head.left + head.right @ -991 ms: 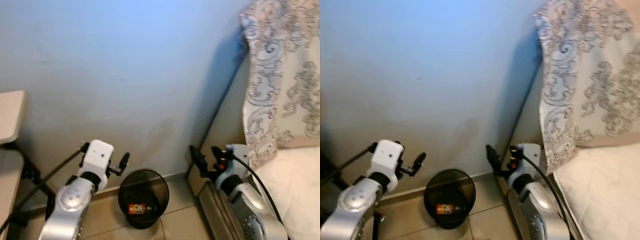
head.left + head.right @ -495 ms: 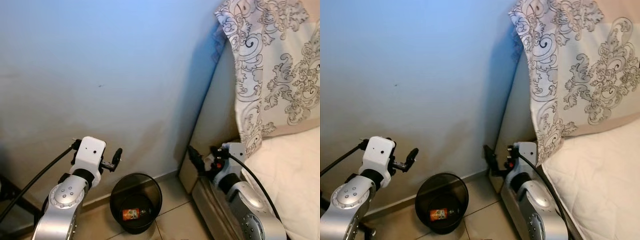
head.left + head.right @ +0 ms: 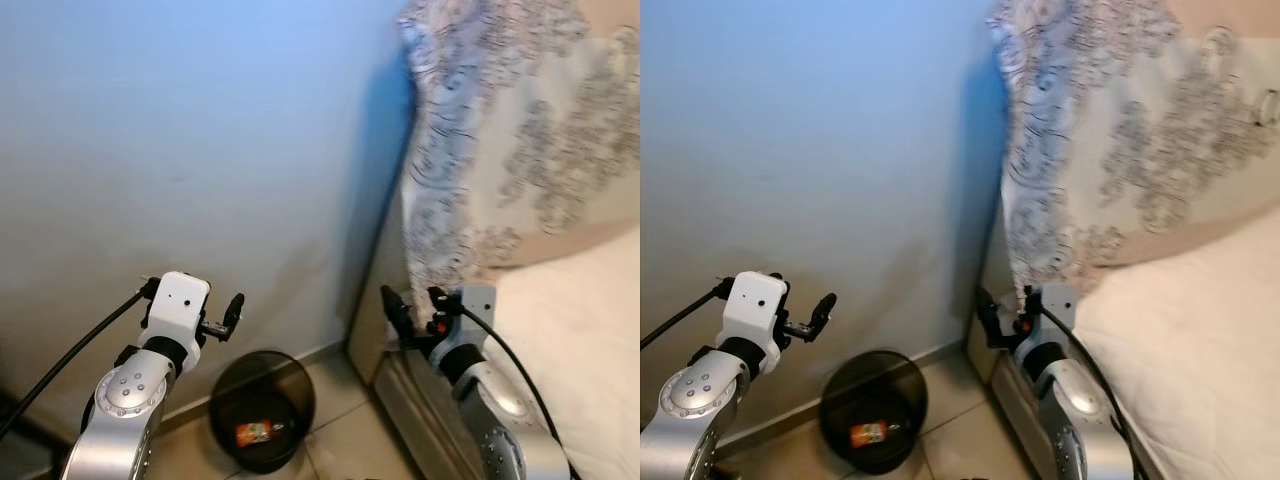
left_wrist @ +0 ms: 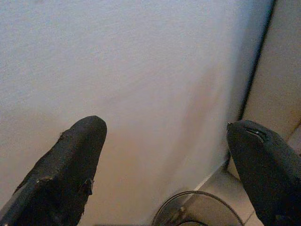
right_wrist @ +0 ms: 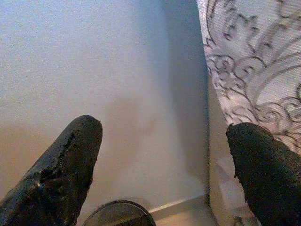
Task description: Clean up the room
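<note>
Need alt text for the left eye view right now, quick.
A black mesh bin with an orange item inside stands on the tiled floor against a pale wall. The left tool and right tool hang empty beside it; a patterned pillow rests on the bed.

Both arms raised forward: left gripper [image 3: 232, 314] at 8 o'clock, right gripper [image 3: 412, 312] at 4 o'clock, jaws spread wide, empty.

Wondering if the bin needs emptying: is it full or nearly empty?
Nearly empty. The black bin stands upright on the floor with one small orange item at its bottom.
</note>
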Available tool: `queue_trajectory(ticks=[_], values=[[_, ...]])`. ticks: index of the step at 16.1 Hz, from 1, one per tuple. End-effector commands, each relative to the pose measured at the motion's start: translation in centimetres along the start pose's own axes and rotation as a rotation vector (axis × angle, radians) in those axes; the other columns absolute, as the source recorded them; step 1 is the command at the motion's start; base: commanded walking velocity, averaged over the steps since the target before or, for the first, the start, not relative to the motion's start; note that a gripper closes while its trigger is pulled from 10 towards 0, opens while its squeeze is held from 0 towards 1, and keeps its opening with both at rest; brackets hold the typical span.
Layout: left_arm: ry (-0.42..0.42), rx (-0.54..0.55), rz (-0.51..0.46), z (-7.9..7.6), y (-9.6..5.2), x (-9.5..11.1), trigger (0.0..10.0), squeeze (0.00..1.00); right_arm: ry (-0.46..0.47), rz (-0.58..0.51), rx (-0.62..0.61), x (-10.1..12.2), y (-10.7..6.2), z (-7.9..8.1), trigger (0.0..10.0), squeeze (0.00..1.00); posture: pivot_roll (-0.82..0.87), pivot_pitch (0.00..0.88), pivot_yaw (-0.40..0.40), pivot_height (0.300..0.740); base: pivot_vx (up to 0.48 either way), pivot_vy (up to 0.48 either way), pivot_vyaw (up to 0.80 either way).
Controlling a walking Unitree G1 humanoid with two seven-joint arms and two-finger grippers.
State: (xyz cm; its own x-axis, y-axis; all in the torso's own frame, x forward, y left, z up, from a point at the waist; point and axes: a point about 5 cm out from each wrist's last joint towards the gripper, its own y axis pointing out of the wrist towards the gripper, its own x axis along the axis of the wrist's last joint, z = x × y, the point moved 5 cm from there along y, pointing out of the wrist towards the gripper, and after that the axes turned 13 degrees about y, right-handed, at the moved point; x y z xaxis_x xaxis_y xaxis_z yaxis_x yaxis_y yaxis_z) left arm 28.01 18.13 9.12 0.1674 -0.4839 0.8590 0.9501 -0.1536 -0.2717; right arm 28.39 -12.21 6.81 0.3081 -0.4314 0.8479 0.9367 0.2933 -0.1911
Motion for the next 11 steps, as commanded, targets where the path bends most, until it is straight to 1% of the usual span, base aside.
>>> queue_trajectory(ticks=[1,3,11], values=[[0.003,-0.009,-0.016,-0.25,0.14,0.39,10.0,0.00,0.001,-0.004,0.001,0.06,-0.40,-0.29,10.0,1.00,0.12,0.000,-0.022,0.740,0.000,-0.334,-0.73],[0.008,-0.012,-0.016,-0.18,0.02,0.24,10.0,0.00,-0.008,0.002,0.033,-0.17,-0.48,0.31,10.0,1.00,0.12,0.000,-0.023,0.740,0.000,-0.334,-0.73],[0.023,-0.021,-0.015,-0.13,-0.02,0.19,10.0,0.00,-0.019,0.009,0.035,-0.59,-0.46,0.34,10.0,1.00,0.12,0.000,-0.021,0.740,0.000,-0.331,-0.73]])
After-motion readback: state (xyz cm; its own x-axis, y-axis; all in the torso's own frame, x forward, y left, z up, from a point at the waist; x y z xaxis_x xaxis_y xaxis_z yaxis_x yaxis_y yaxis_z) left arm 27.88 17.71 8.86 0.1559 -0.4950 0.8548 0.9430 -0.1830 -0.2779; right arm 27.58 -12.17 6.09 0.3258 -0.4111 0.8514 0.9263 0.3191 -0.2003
